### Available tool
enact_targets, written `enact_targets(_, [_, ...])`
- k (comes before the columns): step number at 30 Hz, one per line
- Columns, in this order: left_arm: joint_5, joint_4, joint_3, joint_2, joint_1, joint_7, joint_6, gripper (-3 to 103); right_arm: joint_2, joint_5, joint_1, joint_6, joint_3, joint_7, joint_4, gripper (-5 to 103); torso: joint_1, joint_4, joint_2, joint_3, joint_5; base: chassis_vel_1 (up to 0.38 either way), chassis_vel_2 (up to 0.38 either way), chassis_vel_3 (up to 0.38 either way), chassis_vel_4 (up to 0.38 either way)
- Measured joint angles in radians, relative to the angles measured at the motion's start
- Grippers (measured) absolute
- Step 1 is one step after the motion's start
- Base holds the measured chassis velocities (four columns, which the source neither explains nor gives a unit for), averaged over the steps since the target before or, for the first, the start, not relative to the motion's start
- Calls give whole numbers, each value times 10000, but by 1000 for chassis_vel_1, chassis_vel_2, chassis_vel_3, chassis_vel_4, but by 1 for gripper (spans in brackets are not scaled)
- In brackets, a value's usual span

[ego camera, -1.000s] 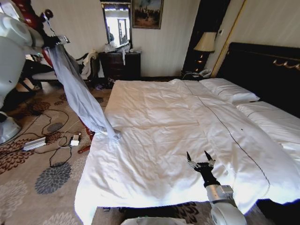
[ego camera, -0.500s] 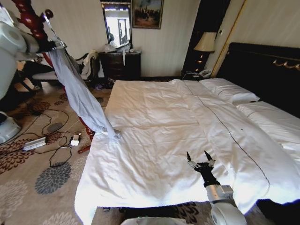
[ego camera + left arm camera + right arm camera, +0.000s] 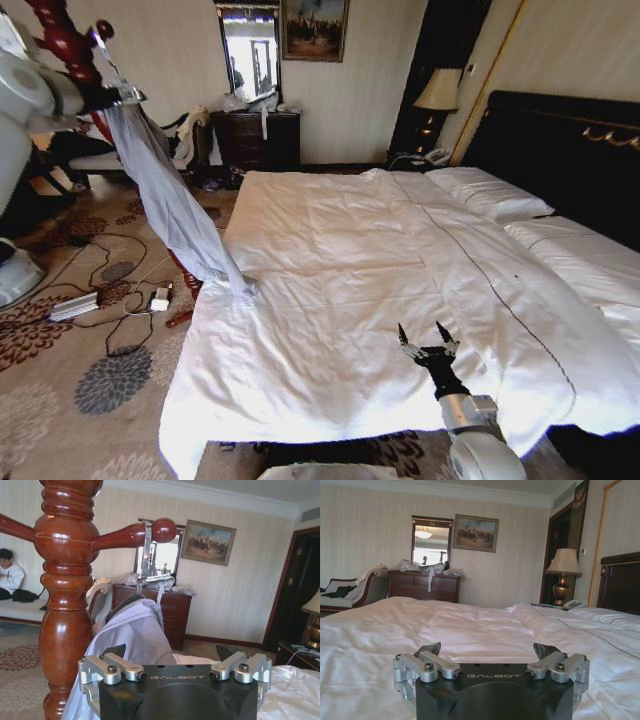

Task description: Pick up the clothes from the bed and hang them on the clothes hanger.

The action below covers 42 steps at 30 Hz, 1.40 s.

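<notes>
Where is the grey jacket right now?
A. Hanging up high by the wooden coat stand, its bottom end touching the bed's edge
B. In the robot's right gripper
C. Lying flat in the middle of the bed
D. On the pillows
A: the jacket hangs down from beside the wooden coat stand, and its lower end rests on the edge of the bed.

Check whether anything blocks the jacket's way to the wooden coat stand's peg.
Nothing visible does. The jacket hangs up by the coat stand, its hanger's hook beside the peg. Its tail drags on the bed.
</notes>
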Motion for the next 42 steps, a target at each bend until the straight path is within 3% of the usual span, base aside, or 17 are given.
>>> enact_targets(5, [-22,-858,-520,377,480,-11,-76,100,0,0,0,0,0,0,0,100,0,1,0,-1,2,0,0,0,0])
enact_targets(7, [-187,-1649,-1030,827,1167,672,-491,100,0,0,0,0,0,0,0,100,-1,1,0,-1,-1,0,0,0,0])
enact_targets(8, [-187,-1649,-1030,827,1167,672,-491,100,0,0,0,0,0,0,0,100,-1,1,0,-1,-1,0,0,0,0])
enact_targets(12, [-255,-3214,-1428,1937,2272,1654,-2101,100,0,0,0,0,0,0,0,100,0,5,0,0,-3,0,0,0,0])
enact_targets(14, [-312,-3552,-1639,2122,2548,1717,-2416,100,0,0,0,0,0,0,0,100,-1,3,0,-1,0,0,0,0,0])
enact_targets(17, [-343,-5049,-3448,2985,4590,2126,-3451,100,0,0,0,0,0,0,0,100,0,5,0,-1,3,0,0,0,0])
enact_targets(18, [-343,-5049,-3448,2985,4590,2126,-3451,100,0,0,0,0,0,0,0,100,0,5,0,-1,3,0,0,0,0])
enact_targets(20, [-150,-6111,-4479,3699,6556,2527,-4232,100,0,0,-4,0,0,0,0,100,-2,8,1,-2,-9,0,0,0,0])
enact_targets(23, [242,-6706,-4926,3984,7758,2756,-4844,100,0,0,1,0,-1,0,0,100,-2,11,1,-2,0,0,0,0,0])
enact_targets(27, [1082,-7062,-5420,3270,8992,2923,-5473,100,0,0,-3,0,0,-1,0,100,2,-14,-1,2,-6,0,0,0,0])
enact_targets(29, [1190,-7153,-5706,3187,9306,2976,-5583,100,0,0,0,0,0,0,0,100,5,-15,-2,3,-6,0,0,0,0])
enact_targets(32, [1930,-7844,-7902,2649,12015,3058,-6107,100,-2,0,1,0,0,-1,0,100,-2,9,0,-1,6,0,0,0,0])
enact_targets(33, [1930,-7844,-7902,2649,12015,3058,-6107,100,-2,0,1,0,0,-1,0,100,-2,9,0,-1,6,0,0,0,0])
enact_targets(36, [2649,-8607,-9668,1825,14757,3023,-6263,100,-1,0,0,0,-2,-2,0,100,0,3,-1,0,-7,0,0,0,0])
enact_targets(42, [4001,-9450,-11320,524,17289,3141,-6551,100,-2,0,0,0,0,0,0,100,-1,0,0,-1,2,0,0,0,0])
